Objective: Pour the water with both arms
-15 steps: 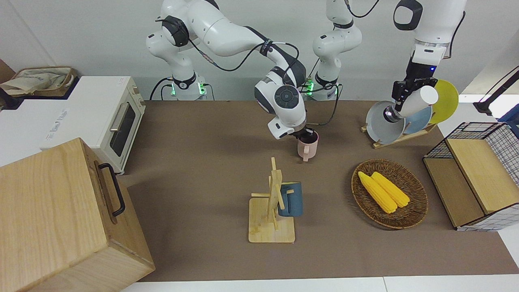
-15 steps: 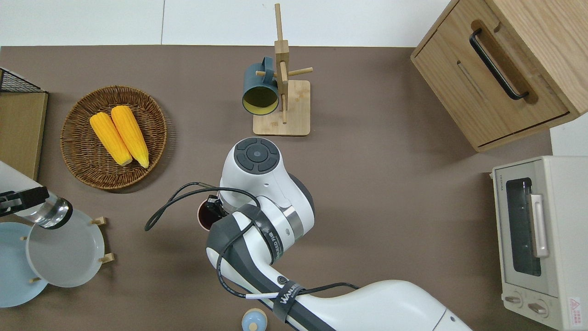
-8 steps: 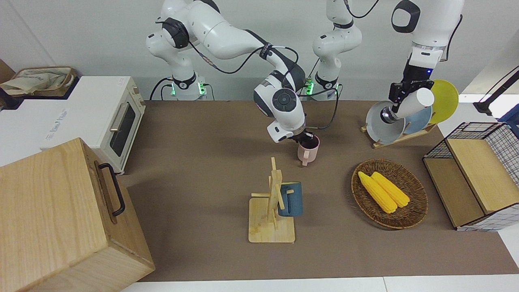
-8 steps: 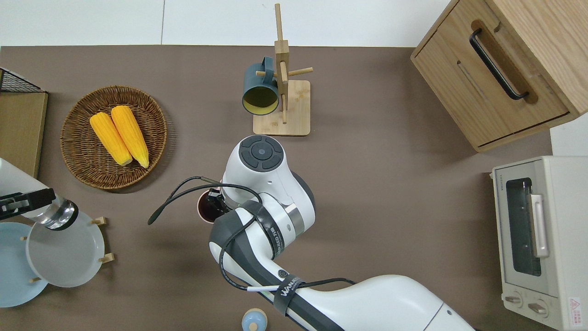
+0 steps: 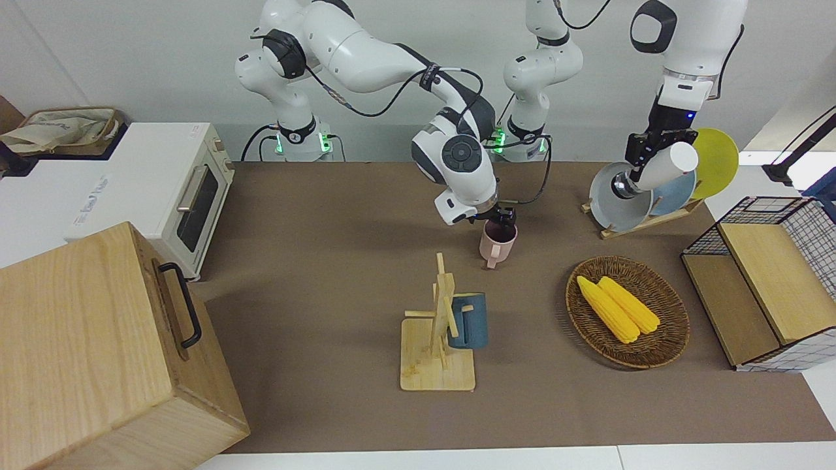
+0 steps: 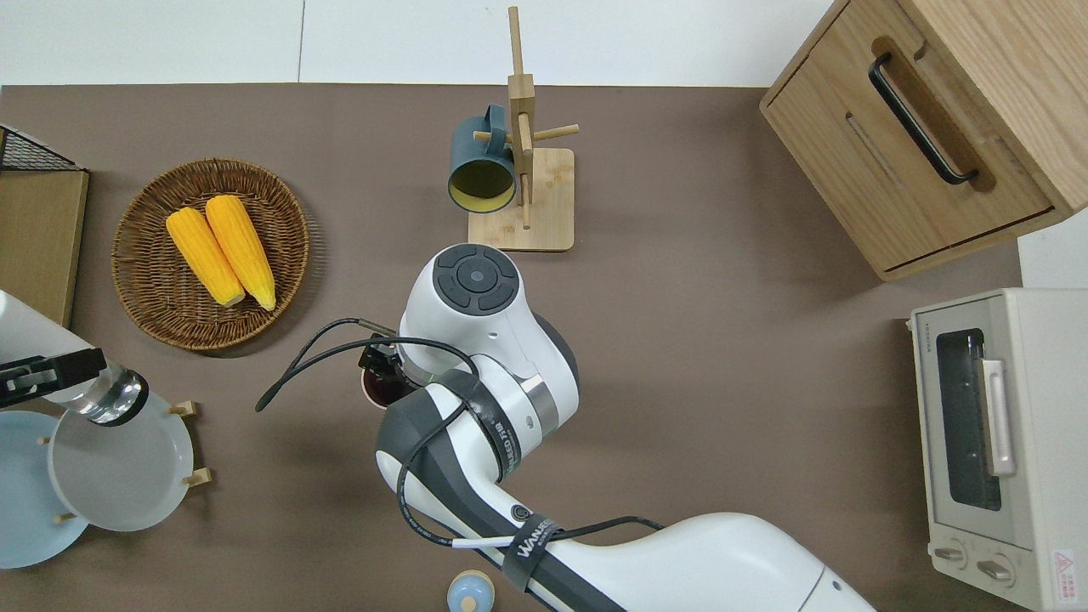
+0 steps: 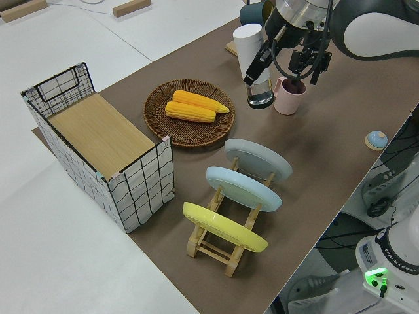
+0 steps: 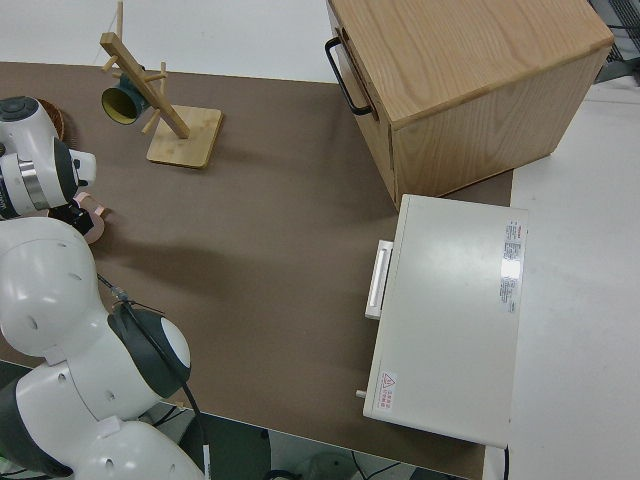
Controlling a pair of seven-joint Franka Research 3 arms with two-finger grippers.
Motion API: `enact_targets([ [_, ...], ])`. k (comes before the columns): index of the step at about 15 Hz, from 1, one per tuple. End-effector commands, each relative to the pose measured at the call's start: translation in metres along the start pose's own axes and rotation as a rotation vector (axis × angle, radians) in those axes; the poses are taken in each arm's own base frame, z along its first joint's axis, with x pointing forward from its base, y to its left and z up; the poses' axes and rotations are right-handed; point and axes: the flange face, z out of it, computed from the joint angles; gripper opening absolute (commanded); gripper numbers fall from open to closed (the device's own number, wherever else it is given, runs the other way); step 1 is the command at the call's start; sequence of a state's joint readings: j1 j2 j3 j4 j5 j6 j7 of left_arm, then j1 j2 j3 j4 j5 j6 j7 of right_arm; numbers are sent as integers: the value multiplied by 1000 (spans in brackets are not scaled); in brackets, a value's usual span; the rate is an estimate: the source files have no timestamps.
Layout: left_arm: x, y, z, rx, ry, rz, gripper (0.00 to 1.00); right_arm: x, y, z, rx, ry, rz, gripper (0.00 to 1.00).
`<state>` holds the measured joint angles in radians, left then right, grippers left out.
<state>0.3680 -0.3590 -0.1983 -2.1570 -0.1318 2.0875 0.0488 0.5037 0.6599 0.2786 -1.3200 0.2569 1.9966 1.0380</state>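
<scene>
Near the tabletop's middle: the pink mug (image 5: 496, 243) is standing upright on the brown tabletop (image 5: 326, 274), mouth up, handle pointing away from the robots.
Right end effector: the right end effector (image 5: 500, 218) is sitting at the mug's rim with one finger seemingly dipping inside; I am judging it to be letting go of the wall, though the wrist is hiding the contact from above.
Left end effector: the left end effector (image 5: 648, 156) is gripping a white bottle (image 5: 659, 168) around its body, up in the air over the grey plate (image 6: 119, 463) in the plate rack (image 7: 222, 243).
Bottle's axis: the bottle is tilting, its long axis slanted, steel-ringed dark mouth pointing down and toward the mug's end, white base up.
Mug handling: it is looking like stiff glazed ceramic, light, slippery and chippable; the rim grip or the handle is the sensible hold.
Bottle handling: rigid and smooth, heavier if full; mid-body is the balanced hold, and liquid could spill with that tilt.
Gap: bottle and mug are well apart.
</scene>
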Motion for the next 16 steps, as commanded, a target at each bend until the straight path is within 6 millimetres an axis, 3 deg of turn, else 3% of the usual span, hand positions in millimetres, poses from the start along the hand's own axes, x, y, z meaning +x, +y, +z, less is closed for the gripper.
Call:
enact_targets([
  [1,-6,8,-10,-13,33,5,0,-13,1,-46,11,11,13,990],
  [4,-9,21,-7,-22,19,25,0,-14,14,-74,-51,34,-6,990],
  [7,-17,40,0,-34,-12,61,0,-7,35,-118,-75,68,-16,990],
  [12,-32,73,12,-73,-80,118,0,6,95,-208,-179,104,-144,990],
  [16,-50,92,22,-100,-111,153,0,21,143,-250,-330,188,-291,992],
])
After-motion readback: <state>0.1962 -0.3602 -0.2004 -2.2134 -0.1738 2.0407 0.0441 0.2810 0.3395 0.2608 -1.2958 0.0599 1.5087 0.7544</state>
